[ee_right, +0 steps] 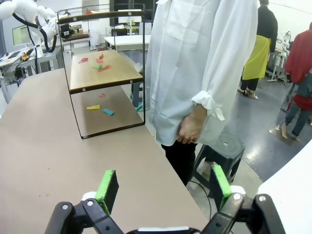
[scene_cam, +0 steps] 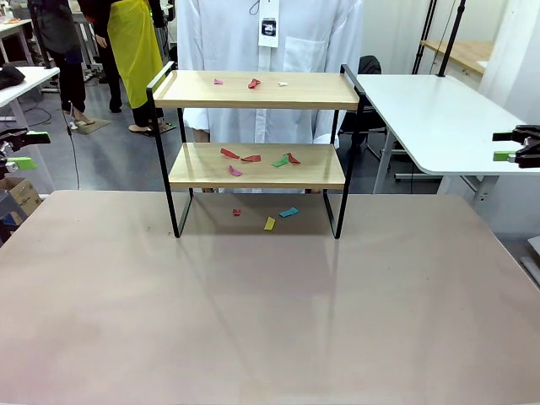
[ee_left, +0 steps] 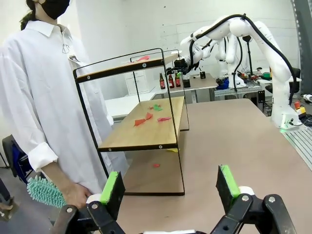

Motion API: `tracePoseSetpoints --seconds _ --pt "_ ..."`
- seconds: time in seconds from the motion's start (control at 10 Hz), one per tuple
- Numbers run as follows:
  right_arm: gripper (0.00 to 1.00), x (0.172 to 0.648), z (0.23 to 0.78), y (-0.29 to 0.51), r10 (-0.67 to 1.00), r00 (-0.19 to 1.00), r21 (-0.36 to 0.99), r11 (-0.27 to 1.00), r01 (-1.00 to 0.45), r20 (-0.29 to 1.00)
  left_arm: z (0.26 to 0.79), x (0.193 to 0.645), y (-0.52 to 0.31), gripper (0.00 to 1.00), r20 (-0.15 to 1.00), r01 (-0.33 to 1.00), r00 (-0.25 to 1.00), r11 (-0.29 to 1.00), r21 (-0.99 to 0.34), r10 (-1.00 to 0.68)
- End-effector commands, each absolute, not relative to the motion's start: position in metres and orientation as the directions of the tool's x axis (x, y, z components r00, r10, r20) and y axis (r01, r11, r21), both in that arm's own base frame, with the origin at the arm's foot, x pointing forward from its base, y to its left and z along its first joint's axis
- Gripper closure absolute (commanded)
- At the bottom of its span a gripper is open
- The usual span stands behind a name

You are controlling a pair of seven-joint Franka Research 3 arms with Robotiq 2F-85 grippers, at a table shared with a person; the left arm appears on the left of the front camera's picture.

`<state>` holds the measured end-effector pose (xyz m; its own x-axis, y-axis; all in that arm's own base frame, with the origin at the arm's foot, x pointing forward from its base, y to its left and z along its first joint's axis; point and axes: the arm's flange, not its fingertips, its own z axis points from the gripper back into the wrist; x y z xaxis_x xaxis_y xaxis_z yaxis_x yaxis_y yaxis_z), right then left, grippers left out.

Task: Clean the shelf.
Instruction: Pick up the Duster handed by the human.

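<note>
Across the pale tabletop [scene_cam: 270,321], you have the shelf [scene_cam: 321,91] standing at the far edge in the middle, right in front of a person in a white coat [scene_cam: 278,42]. Judge the cleaning as not yet started. Red, pink and white paper scraps [scene_cam: 254,83] lie on the top board. Red, pink and green ones [scene_cam: 251,158] lie on the lower board. A yellow, a blue and a small red piece [scene_cam: 270,224] sit on the tabletop beneath the frame. All of that is left to clear.

Your left gripper [ee_left: 169,185] and right gripper [ee_right: 163,185] both hang well apart from the shelf at the sides, jaws spread wide, holding nothing. The person's hand [ee_left: 75,194] grips a teal bristle brush [ee_left: 45,191] down at their side.

For writing, a white tag [scene_cam: 268,32] hangs on the coat, but its print is too small to read.
</note>
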<state>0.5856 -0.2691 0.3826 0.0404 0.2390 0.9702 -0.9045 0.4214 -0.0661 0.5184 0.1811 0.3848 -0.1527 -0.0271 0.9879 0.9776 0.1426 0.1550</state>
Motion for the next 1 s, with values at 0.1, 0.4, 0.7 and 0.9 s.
tracePoseSetpoints --seconds 0.1,0.4,0.7,0.9 --pt "0.0 0.574 0.396 -0.261 0.211 -0.009 -0.1 0.422 -0.901 0.977 0.391 0.508 0.18 0.0 0.987 0.975 -0.159 0.157 0.159 -0.01" --pt "0.0 0.568 0.402 -0.258 0.205 -0.026 -0.113 0.426 -0.898 0.978 0.393 0.506 0.181 0.0 0.987 0.972 -0.163 0.169 0.161 -0.006" --pt "0.0 0.575 0.402 -0.264 0.229 0.014 -0.084 0.416 -0.905 0.973 0.389 0.513 0.183 0.0 0.987 0.976 -0.156 0.151 0.159 -0.027" --pt "0.0 0.575 0.402 -0.264 0.229 0.014 -0.084 0.416 -0.905 0.973 0.389 0.513 0.183 0.0 0.987 0.976 -0.156 0.151 0.159 -0.027"
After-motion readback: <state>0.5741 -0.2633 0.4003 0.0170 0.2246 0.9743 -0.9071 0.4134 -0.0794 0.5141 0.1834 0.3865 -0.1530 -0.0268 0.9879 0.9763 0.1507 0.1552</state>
